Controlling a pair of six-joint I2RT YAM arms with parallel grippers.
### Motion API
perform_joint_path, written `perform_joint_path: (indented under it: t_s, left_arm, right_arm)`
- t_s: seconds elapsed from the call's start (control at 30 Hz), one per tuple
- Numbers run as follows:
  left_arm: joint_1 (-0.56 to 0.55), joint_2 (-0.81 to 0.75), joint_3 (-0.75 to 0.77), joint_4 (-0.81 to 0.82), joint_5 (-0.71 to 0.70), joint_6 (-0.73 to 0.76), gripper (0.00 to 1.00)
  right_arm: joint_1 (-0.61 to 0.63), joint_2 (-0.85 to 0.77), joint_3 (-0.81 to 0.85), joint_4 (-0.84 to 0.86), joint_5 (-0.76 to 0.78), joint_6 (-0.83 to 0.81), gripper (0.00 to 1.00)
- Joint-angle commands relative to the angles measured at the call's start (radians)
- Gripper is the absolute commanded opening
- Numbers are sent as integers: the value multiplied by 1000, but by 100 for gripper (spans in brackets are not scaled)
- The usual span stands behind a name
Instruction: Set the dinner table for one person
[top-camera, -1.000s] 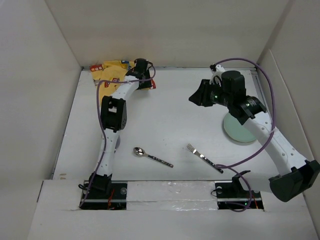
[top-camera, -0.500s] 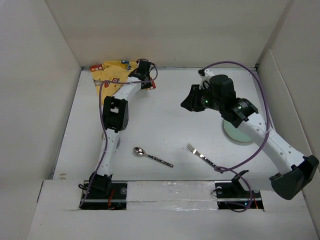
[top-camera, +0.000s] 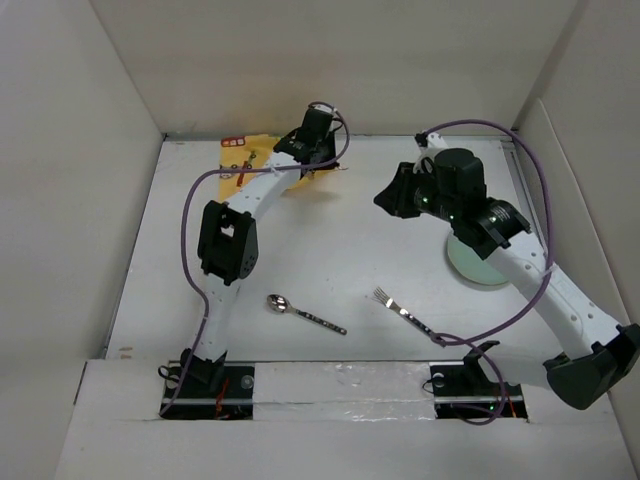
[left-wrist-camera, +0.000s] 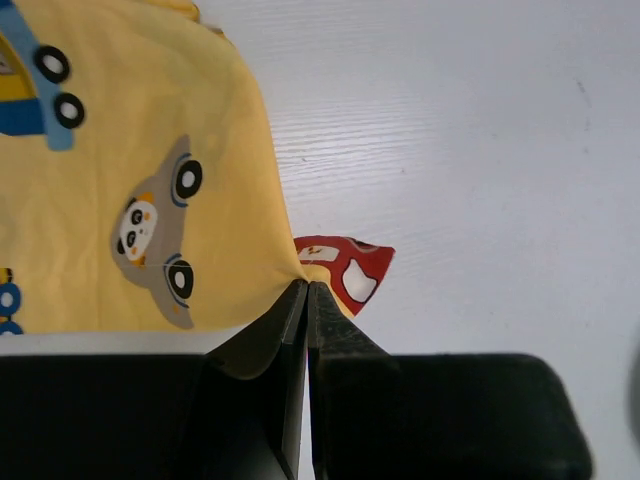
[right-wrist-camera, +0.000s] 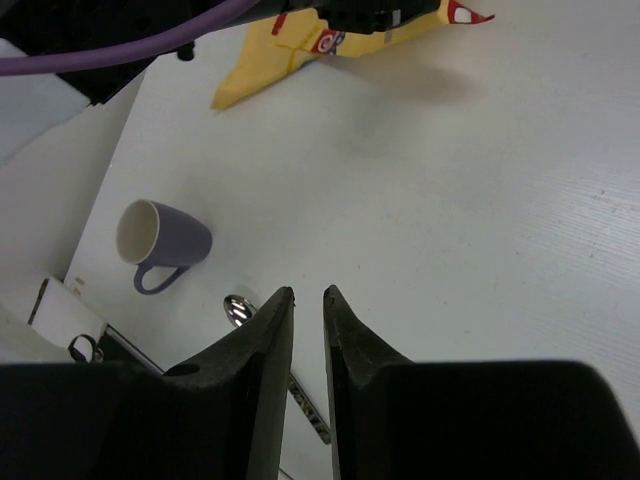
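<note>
left claw clamped on mat; right claw empty

the desk (top-camera: 330, 250), a flat matte white surface, fills the floor between plain white walls and lies under both arms. near the middle of its back edge, the left claw (left-wrist-camera: 307, 290) is closed tight on the edge of the yellow car-print cloth mat (left-wrist-camera: 120, 170), beside a red printed corner. the right wrist view shows a shadow on the desk under the gripped end.

the right claw (right-wrist-camera: 308, 298) hangs over the middle of the desk. its jaws are a narrow gap apart with nothing between them.

a pale green plate (top-camera: 478, 262) lies at the right, partly under the right arm. a spoon (top-camera: 300, 311) and a fork (top-camera: 405, 313) lie apart near the front edge. a purple mug (right-wrist-camera: 160, 243) stands upright near the spoon.
</note>
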Motion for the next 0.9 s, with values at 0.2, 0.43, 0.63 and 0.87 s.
perform_joint_path:
  t_s: [0.2, 0.43, 0.63, 0.87]
  left_arm:
    - [-115, -200, -222, 1, 95, 45, 0]
    - [-126, -239, -269, 30, 136, 26, 0]
    - [-116, -217, 234, -138, 196, 62, 0]
    - [41, -443, 195, 45, 442, -90, 0]
  right_arm:
    - [-65, -117, -77, 65, 71, 23, 25]
    - [-130, -134, -140, 61, 72, 55, 8]
    - [-161, -143, -150, 114, 80, 86, 11]
    - [-170, -126, -150, 172, 89, 92, 64]
